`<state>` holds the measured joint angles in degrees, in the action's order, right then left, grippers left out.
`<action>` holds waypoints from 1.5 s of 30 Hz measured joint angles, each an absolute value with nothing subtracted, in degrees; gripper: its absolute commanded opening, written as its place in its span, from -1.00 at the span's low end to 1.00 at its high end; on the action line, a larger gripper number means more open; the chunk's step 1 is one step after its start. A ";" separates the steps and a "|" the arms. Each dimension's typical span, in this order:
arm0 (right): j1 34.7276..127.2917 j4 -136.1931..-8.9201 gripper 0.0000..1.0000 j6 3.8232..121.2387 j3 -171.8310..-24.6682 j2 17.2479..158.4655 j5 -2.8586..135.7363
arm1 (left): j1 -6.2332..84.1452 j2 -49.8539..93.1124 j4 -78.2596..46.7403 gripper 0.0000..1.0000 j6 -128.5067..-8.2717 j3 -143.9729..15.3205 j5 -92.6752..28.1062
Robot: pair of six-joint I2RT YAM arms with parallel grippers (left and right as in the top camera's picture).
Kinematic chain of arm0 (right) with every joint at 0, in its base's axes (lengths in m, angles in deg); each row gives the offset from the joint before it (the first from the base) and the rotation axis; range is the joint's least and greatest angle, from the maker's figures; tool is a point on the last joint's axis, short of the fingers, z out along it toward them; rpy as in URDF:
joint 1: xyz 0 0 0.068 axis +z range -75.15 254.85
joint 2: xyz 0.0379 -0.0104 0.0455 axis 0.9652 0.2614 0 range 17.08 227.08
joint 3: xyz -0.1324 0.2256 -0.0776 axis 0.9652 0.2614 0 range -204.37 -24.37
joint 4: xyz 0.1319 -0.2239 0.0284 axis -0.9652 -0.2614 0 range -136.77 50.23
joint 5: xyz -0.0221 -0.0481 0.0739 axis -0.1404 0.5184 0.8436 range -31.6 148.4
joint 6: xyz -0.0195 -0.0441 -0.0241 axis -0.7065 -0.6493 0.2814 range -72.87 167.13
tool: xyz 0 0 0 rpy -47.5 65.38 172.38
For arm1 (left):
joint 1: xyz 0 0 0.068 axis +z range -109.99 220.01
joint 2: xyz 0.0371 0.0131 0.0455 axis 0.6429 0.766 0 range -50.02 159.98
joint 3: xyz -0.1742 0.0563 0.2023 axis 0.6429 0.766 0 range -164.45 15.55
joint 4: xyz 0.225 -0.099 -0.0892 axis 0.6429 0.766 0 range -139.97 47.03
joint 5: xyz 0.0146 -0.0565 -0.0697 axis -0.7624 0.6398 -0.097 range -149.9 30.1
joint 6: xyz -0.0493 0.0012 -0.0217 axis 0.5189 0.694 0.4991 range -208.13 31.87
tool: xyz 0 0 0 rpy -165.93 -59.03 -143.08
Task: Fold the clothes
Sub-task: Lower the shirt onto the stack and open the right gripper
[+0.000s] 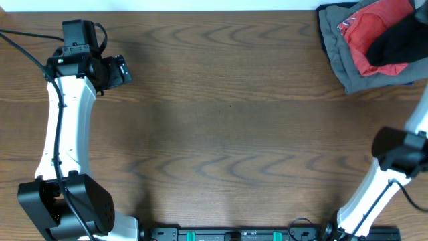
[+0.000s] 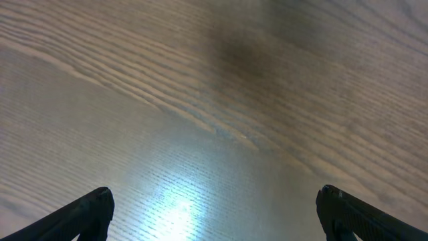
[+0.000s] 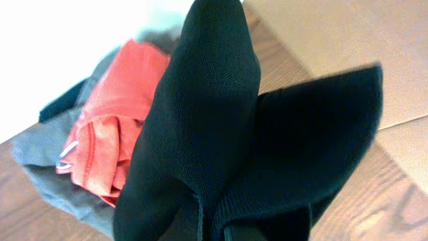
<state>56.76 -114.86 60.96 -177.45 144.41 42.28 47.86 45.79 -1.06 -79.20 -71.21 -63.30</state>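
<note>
Pinching the black T-shirt (image 3: 221,134), the right gripper (image 3: 212,226) shows only from its wrist, at the far right corner of the table (image 1: 221,120); overhead, the left gripper (image 1: 117,70) hangs spread above brown wood.

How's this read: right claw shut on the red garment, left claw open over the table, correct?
No. The right claw is shut on the black T-shirt, not the red garment, per the right wrist view. Left claw open over the table stands.
</note>
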 measured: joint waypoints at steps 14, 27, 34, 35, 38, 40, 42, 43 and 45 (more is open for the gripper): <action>57.22 -123.19 -0.98 62.90 -177.27 144.13 41.93 | 47.84 45.86 -2.46 0.96 -79.20 -71.21 -63.30; 53.31 -122.40 -0.98 60.69 -177.40 140.32 43.28 | 47.86 45.88 -3.31 0.95 -79.20 -71.21 -63.30; 54.36 -112.35 -0.98 60.08 -177.43 146.14 46.21 | 47.84 45.88 -4.38 0.95 -79.18 -71.21 -63.30; 54.68 -111.58 -0.98 60.08 -177.43 147.17 46.19 | 47.86 45.88 -4.71 0.96 -79.20 -71.21 -63.30; 56.52 -108.00 -0.98 60.06 -177.43 151.89 46.43 | 47.84 45.88 -5.56 0.96 -79.20 -71.21 -63.30; 57.70 -105.16 -0.98 60.04 -177.43 154.84 46.82 | 47.84 45.88 -5.87 0.96 -79.20 -71.21 -63.30; 58.86 -101.51 -0.98 59.95 -177.40 157.70 47.24 | 47.84 45.88 -6.42 0.96 -79.20 -71.21 -63.30; 59.60 -99.01 -0.98 59.93 -177.40 159.34 47.46 | 47.84 45.88 -6.66 0.96 -79.20 -71.21 -63.30; 60.80 -95.15 -0.95 59.91 -177.40 161.42 47.59 | 47.84 45.88 -6.87 0.96 -79.20 -71.21 -63.30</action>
